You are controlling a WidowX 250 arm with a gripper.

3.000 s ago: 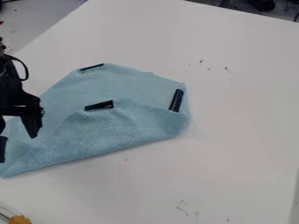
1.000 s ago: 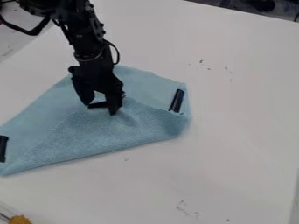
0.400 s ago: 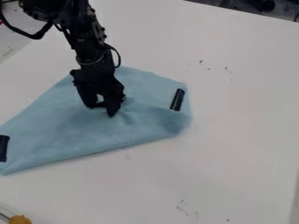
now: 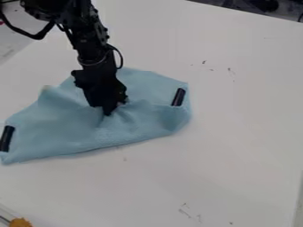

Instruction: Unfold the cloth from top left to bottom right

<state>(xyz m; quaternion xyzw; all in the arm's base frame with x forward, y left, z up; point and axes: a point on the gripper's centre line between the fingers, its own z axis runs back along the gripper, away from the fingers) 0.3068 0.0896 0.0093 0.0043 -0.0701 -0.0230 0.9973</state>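
The fingers (image 4: 109,105) are drawn in together, clamped on a pinch of the blue cloth (image 4: 65,128). Creases fan out from that pinch, mostly below and to its right. The cloth lies on the white bench (image 4: 237,133), from the left side of the view to just past the middle, wider than it is deep. Part of it is folded over, and the fold's edge runs from beside the fingers toward the right end. At the upper left, the cloth's edge rises in a small rumpled peak. A short dark strip (image 4: 179,97) sits near the cloth's right end, and another dark strip (image 4: 6,138) at its left end. Above the fingers, the black arm (image 4: 91,44) slants up to the top edge of the view. Small dark marks (image 4: 204,62) dot the bench right of the arm. An orange-yellow thing (image 4: 21,222) shows in the bottom left corner.
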